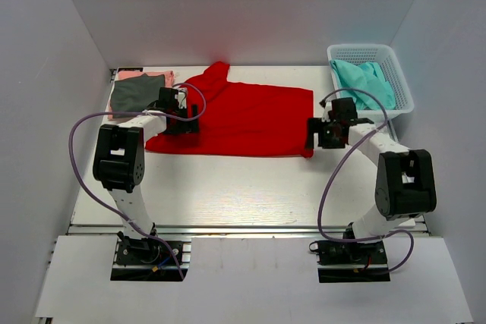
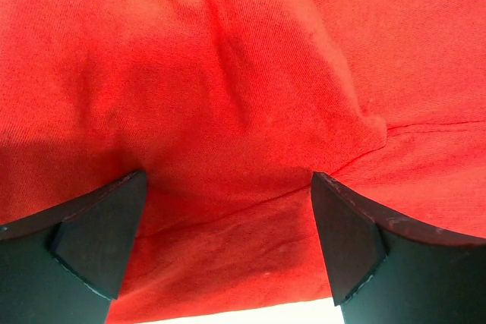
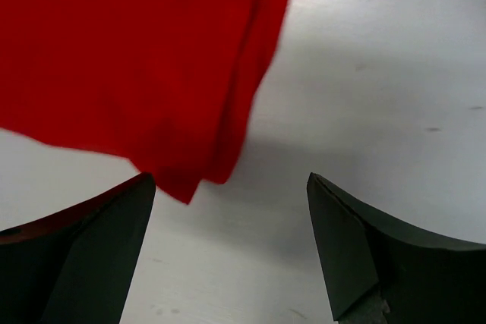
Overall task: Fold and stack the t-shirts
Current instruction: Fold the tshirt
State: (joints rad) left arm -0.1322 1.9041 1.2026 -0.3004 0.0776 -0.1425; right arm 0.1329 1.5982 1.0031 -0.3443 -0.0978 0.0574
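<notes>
— Where's the red t-shirt (image 1: 243, 115)?
— Flat on the tabletop (image 1: 228, 187), left of the basket (image 1: 361, 48); limp, light cloth.
— Holding it?
— No, left pincer (image 2: 228, 218) and right pincer (image 3: 228, 214) both released. I'd pinch its edge corners.

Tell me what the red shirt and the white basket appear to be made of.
Bright red short-sleeved t-shirt: looks like soft knit cloth, perhaps cotton, matte; the left wrist view shows fine threads and loose creases. White lattice basket: seems moulded plastic, going by its stiff, even grid of holes; its finish is unclear.
</notes>
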